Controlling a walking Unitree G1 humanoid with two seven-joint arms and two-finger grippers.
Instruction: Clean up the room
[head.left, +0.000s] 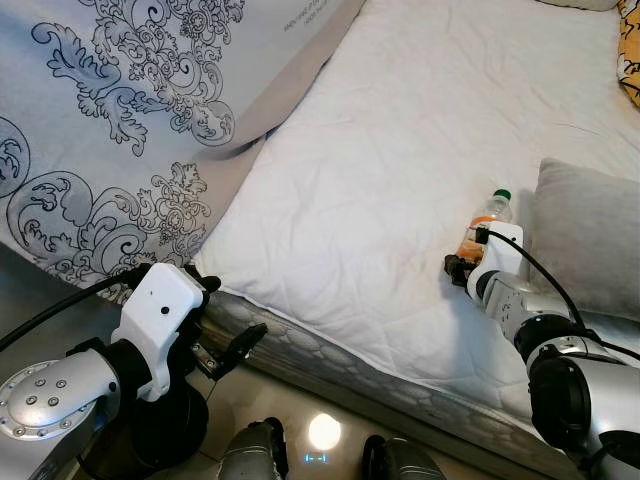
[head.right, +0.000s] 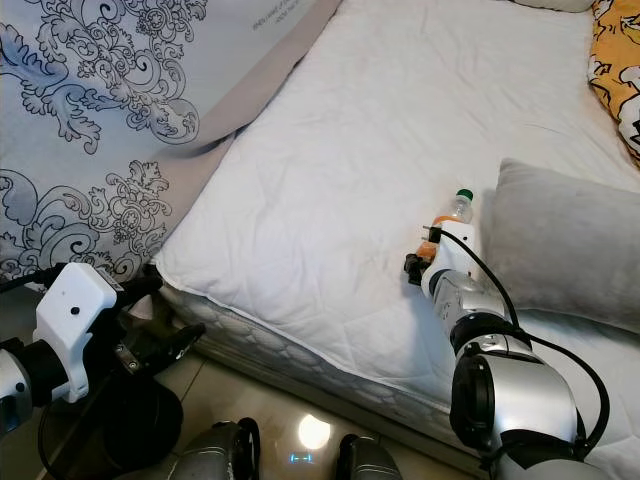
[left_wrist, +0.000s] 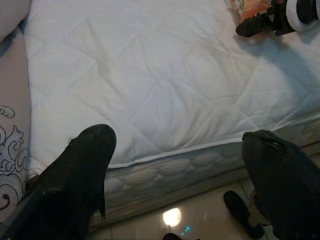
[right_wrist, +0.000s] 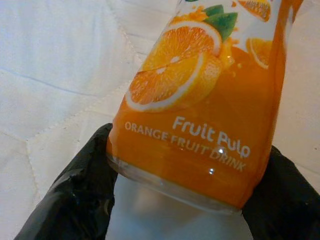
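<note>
My right tool reaches out over the bed, and its two black fingers are closed on either side of the one orange drink bottle, gripping it near its lower end. The bottle lies on the white quilted mattress cover, its green cap pointing away from me, just beside the one grey pillow. Its label shows orange slices and the words "Fruit Pulp Orange Fruit Drink". My left tool hangs low beside the bed's near edge over the tiled floor, its two fingers spread wide apart and holding nothing. One patterned duvet, white with grey scrollwork, is bunched up at the bed's left side. A yellow patterned cushion lies at the far right edge.
</note>
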